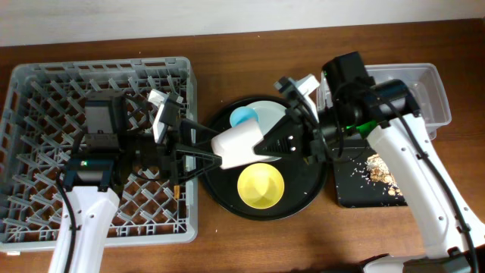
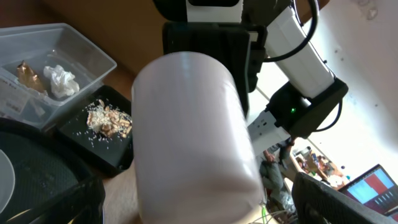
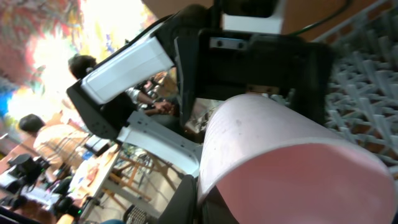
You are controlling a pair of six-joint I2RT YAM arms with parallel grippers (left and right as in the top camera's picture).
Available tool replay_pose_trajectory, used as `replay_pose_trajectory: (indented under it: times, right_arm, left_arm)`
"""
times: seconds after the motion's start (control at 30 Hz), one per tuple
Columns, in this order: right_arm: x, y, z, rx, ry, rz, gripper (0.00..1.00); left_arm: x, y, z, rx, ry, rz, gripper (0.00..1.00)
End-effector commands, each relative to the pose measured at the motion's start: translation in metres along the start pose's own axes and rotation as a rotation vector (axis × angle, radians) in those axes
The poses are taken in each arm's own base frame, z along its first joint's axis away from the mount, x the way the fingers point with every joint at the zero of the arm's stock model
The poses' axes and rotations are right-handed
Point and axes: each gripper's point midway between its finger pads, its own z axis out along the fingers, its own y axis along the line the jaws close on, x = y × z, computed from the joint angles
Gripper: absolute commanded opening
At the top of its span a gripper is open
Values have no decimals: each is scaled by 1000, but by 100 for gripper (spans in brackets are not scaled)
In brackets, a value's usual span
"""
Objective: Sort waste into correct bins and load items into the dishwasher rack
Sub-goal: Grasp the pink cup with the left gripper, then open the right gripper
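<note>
Small pink plastic cup point(image 1: 241, 145) hanging on its side between both grippers, a hand-over above the round black tray point(image 1: 227, 193).
Nearest the robot, a small yellow bowl point(image 1: 260, 187) sits on that tray. Just beyond it the cup is in the air, long axis running left to right. The right gripper point(image 1: 271, 140) looks clamped on the cup's right end. The left gripper point(image 1: 214, 152) has its fingers apart around the left end, seemingly not yet gripping. The cup lies straight ahead of the left gripper, the arm nearer the large square grey plastic dishwasher rack point(image 1: 45, 91), which sits behind it on the worktop. So its closing is probably next.
</note>
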Motion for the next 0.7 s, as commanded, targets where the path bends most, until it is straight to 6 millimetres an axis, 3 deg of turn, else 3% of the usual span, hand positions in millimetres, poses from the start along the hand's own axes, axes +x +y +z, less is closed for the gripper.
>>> replay_pose_trajectory:
  times: [0.0, 0.17, 0.57, 0.67]
  right_arm:
    - [-1, 9, 6, -53, -9, -15, 4]
    - [-2, 8, 6, -52, -10, -35, 4]
    - [-2, 8, 6, -52, -10, -42, 4]
    - [-2, 8, 6, -52, -10, -42, 4]
  left_arm:
    - [-3, -10, 2, 8, 4, 61, 96]
    - [0, -14, 9, 33, 24, 66, 84]
    - [6, -29, 23, 108, 61, 91, 83]
    - [6, -29, 23, 108, 63, 94, 78]
